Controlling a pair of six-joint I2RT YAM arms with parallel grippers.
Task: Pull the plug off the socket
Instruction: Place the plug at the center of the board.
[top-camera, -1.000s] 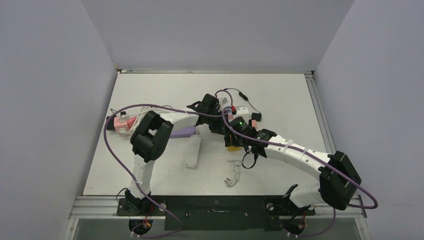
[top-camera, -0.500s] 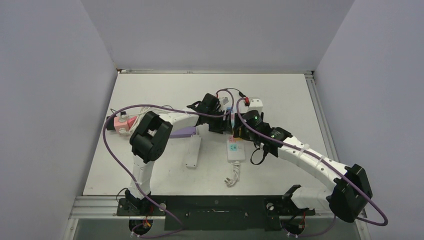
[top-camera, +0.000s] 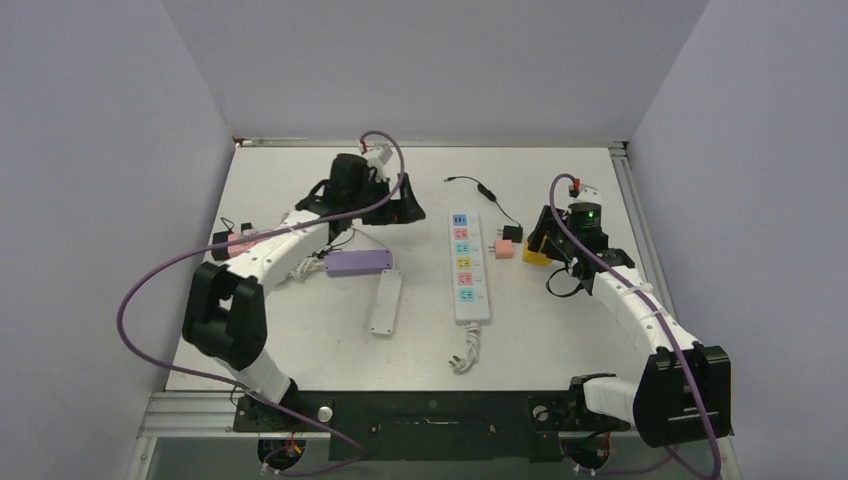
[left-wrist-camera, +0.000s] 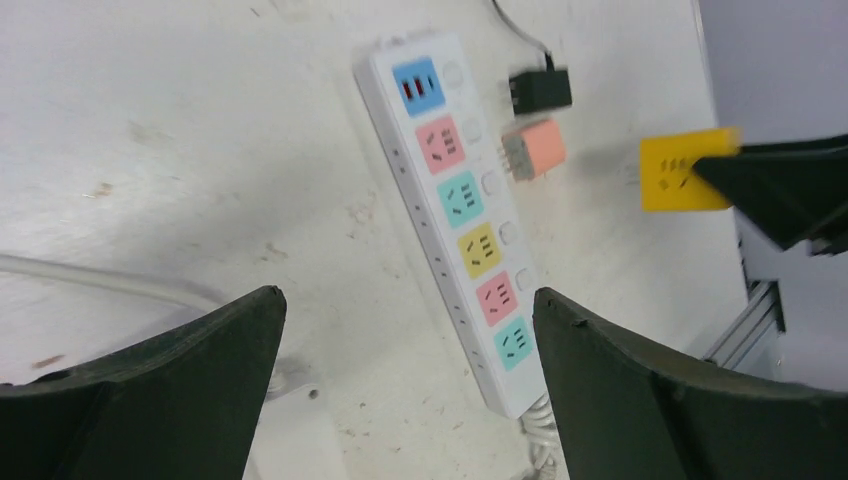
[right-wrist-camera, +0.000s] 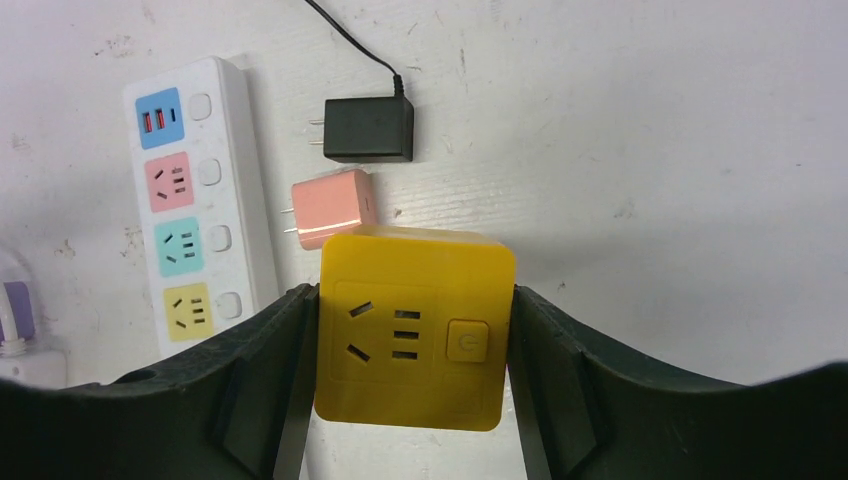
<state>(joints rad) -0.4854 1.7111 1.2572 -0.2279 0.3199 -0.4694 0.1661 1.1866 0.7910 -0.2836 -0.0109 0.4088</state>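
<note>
Both arms have swung away from the middle of the desk (top-camera: 560, 340). We see the left fingers (left-wrist-camera: 200, 370) wide apart and empty, the socket strip (top-camera: 466, 268) lying between, and the right fingers (right-wrist-camera: 250, 390) clamped on the yellow plug (right-wrist-camera: 412, 340), off the strip and to its right.

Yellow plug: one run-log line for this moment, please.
yellow plug: held in right pincer, apart from power strip | left pincer: open, empty
</note>
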